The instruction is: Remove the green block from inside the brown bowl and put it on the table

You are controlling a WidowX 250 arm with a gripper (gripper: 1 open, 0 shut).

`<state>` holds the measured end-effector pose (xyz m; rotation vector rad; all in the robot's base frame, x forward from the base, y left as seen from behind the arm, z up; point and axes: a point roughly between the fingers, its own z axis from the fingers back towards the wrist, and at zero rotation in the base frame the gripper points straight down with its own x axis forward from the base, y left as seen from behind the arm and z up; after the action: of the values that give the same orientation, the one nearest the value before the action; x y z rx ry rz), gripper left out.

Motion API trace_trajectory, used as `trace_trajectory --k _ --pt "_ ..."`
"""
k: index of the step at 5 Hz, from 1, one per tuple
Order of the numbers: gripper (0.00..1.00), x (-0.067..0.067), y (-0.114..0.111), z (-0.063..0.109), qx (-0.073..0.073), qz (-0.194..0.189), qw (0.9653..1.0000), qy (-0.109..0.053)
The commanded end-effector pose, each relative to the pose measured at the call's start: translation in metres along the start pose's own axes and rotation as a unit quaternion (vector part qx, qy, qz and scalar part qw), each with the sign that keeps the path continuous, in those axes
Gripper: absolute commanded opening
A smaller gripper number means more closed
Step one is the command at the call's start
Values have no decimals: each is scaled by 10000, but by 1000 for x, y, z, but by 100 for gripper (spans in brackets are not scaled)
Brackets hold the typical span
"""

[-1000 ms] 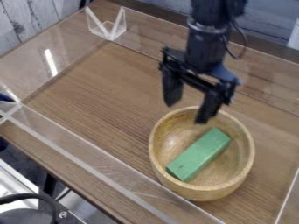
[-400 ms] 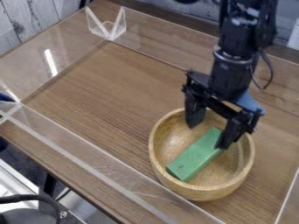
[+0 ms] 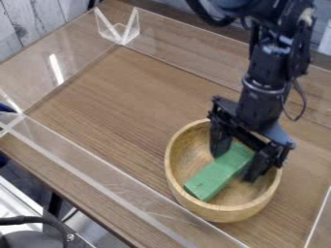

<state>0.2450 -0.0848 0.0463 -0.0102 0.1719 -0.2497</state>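
Risk is being carried mostly by the lie of the green block (image 3: 216, 177), which is resting aslant on the curved inner wall of the brown bowl (image 3: 184, 145), its upper end hidden behind the tool (image 3: 245, 152) and its lower end pointing toward the near rim. The tool is being held wide open, pointing straight down, with its fingers reaching into the bowl on either side of the block's upper end; nothing is being gripped. If the jaws are being closed across a tilted bar, only an edge may be caught, and the block could be pivoted out or squeezed down the slope. A finger could also be pressed onto the thick rim or the bowl's inner wall, so that the bowl is being pushed along the worktop (image 3: 116, 97) or tipped; whether a fingertip is already touching wood cannot be told. The clear wall just beyond the bowl is leaving little room on that side for setting down.

The block is being seen as a solid bright green bar, elongated and square-edged, plainly smooth-faced, roughly three quarters as long as the bowl is wide.
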Motion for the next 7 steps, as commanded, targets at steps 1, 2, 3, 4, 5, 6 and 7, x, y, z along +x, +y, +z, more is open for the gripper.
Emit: trace_trajectory --k 1,2,3,4,5,6,7 --pt "100 3 -1 12 43 -56 9995 -315" --pt "100 3 1 13 70 -88 9991 -403" --pt "100 4 2 14 90 -108 9987 -487" --pt "100 4 3 16 100 -124 9982 -571" --pt "100 5 3 17 121 -138 9980 -613" --pt "100 4 3 17 112 -155 9977 -654" --pt "100 4 3 19 114 -162 9974 -698"
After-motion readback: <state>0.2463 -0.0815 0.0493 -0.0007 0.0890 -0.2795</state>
